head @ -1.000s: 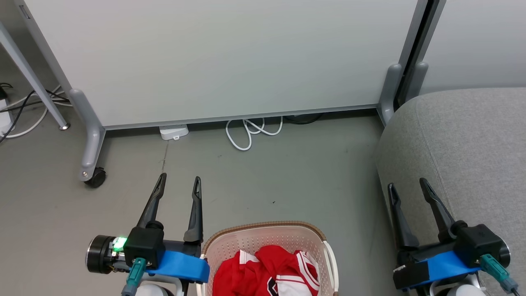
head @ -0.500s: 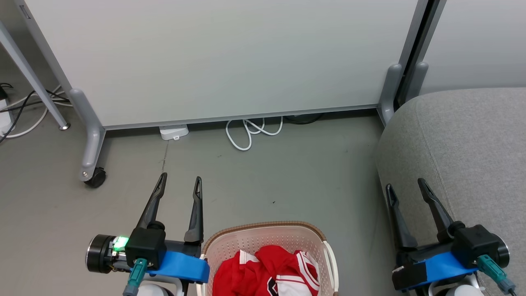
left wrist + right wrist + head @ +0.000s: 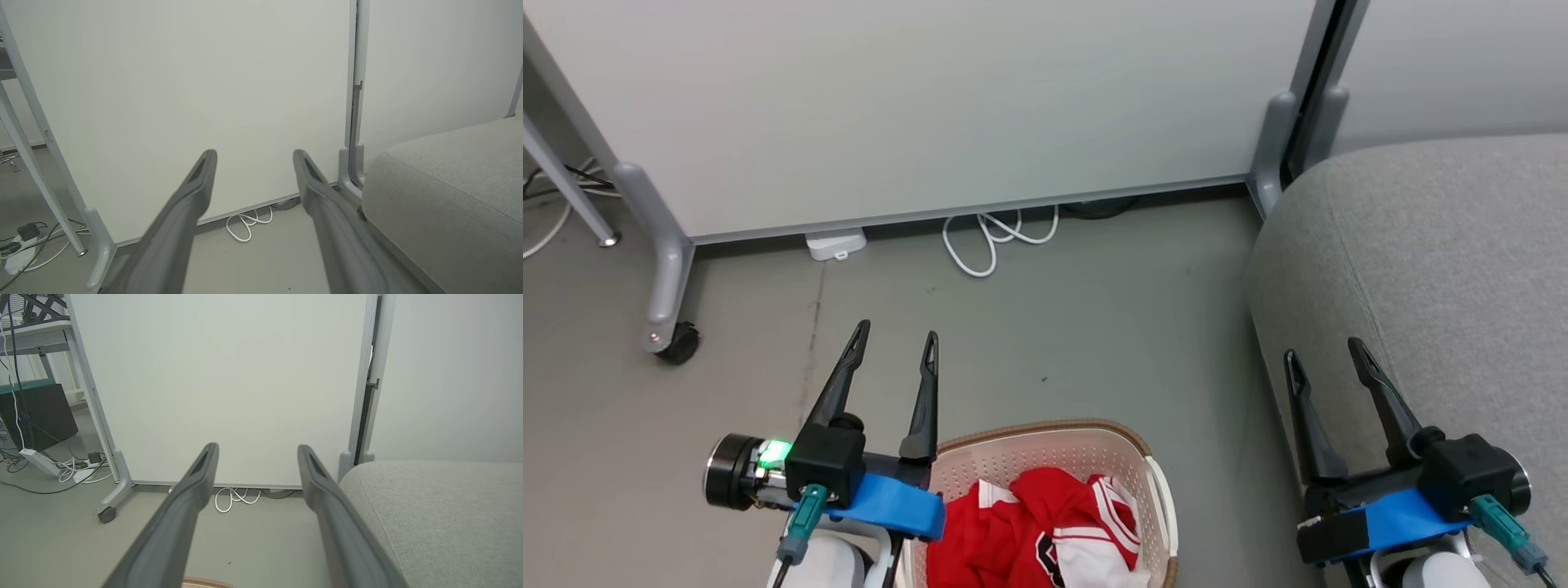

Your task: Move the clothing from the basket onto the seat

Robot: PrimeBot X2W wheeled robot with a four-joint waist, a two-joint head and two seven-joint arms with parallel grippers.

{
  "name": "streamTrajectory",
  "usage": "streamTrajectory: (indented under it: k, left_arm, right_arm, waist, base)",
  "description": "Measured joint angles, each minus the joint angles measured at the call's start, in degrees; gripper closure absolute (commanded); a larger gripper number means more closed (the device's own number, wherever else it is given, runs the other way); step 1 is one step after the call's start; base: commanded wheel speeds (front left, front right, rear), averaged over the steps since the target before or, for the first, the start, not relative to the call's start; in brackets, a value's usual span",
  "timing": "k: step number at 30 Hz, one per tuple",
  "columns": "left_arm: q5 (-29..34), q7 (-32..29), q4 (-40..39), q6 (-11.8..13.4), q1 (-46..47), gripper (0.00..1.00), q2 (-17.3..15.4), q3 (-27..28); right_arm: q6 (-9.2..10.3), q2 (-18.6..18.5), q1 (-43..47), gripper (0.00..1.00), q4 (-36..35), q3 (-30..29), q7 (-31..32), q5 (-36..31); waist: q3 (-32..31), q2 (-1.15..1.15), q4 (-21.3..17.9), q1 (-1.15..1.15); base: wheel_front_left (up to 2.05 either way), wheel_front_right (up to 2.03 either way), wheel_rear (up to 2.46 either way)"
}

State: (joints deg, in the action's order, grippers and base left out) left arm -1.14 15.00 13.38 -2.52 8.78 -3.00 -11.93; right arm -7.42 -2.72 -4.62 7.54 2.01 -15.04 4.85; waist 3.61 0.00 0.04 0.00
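The red and white clothing [image 3: 1045, 531] lies crumpled inside the cream basket [image 3: 1094, 445] at the bottom centre of the head view. The grey seat [image 3: 1437, 269] fills the right side, and it shows again at the right in the left wrist view [image 3: 449, 196] and the right wrist view [image 3: 441, 514]. My left gripper [image 3: 896, 335] hovers open just left of the basket, fingers pointing away, holding nothing. My right gripper [image 3: 1323, 351] stands open in front of the seat's near edge, also holding nothing. Both wrist views show spread fingers [image 3: 196, 192] [image 3: 200, 477]. A sliver of the basket rim [image 3: 204, 582] shows in the right wrist view.
A white partition panel [image 3: 931, 106] on grey castor legs [image 3: 666, 327] stands ahead. A coiled white cable [image 3: 988, 237] and a white power adapter [image 3: 835, 243] lie at its foot. More cables and a power strip [image 3: 39, 461] lie at the far left.
The whole head view has shifted up and to the left, so the camera moved. Both grippers stay open and sit further right relative to the basket and seat.
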Motion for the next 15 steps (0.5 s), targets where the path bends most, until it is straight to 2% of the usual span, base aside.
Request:
streamTrajectory:
  k: [6, 15]
  left_arm:
    - [0.7, 0.0, 3.5, -1.8, 3.8, 0.0, -1.0, -1.6]
    - [1.8, 0.1, 11.0, -4.1, 12.5, 0.0, -4.6, -6.4]
  right_arm:
    - [0.0, 0.0, -1.6, 0.0, -1.0, 0.4, 0.0, 0.4]
    - [0.0, 0.0, -5.4, 0.0, -2.6, 1.2, 0.0, 1.4]
  waist:
    - [2.9, 0.0, -2.4, 0.0]
    - [9.5, 0.0, -6.8, 0.01]
  base:
    - [0.0, 0.0, 0.0]
    - [0.0, 0.0, 0.0]
